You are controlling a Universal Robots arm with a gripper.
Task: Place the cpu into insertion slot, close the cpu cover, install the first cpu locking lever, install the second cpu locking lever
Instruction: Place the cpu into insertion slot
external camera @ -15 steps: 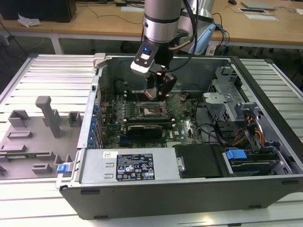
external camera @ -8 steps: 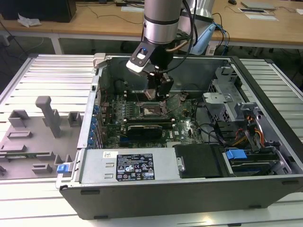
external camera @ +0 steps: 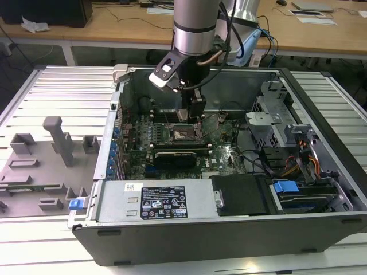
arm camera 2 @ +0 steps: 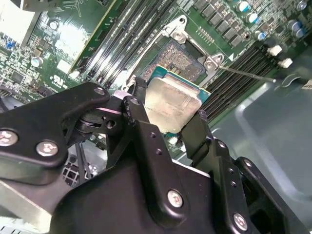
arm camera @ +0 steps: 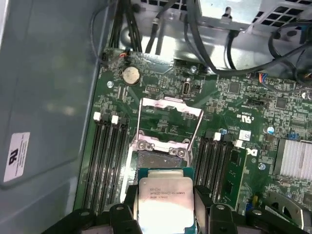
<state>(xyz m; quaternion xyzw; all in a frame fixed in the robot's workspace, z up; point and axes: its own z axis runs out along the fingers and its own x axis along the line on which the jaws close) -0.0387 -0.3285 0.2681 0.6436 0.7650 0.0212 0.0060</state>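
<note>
1. Your end effector (external camera: 192,116) is clenched on the cpu (arm camera 2: 173,103). In both wrist views its fingers (arm camera 2: 140,105) press on two opposite edges of the chip, whose silvery top faces the cameras.
2. The cpu hangs near the insertion slot (arm camera: 157,157) and is not seated. In the second wrist view the slot's dark centre shows just beyond the chip's far edge. All of this sits on the green motherboard (external camera: 143,137), inside the open computer case (external camera: 229,229) on the bench (external camera: 57,86).
3. The cpu cover (arm camera: 170,102) stands swung up on its hinge, clear of the slot. A thin locking lever (arm camera 2: 243,73) lies out to one side.
4. Judge this as the first step, placing the chip. The cover is open and neither lever is latched.
5. Seating it likely calls for the chip to be level and square to the silver rim. From here it looks offset toward the slot's near edge, so centre it with care and without force.
</note>
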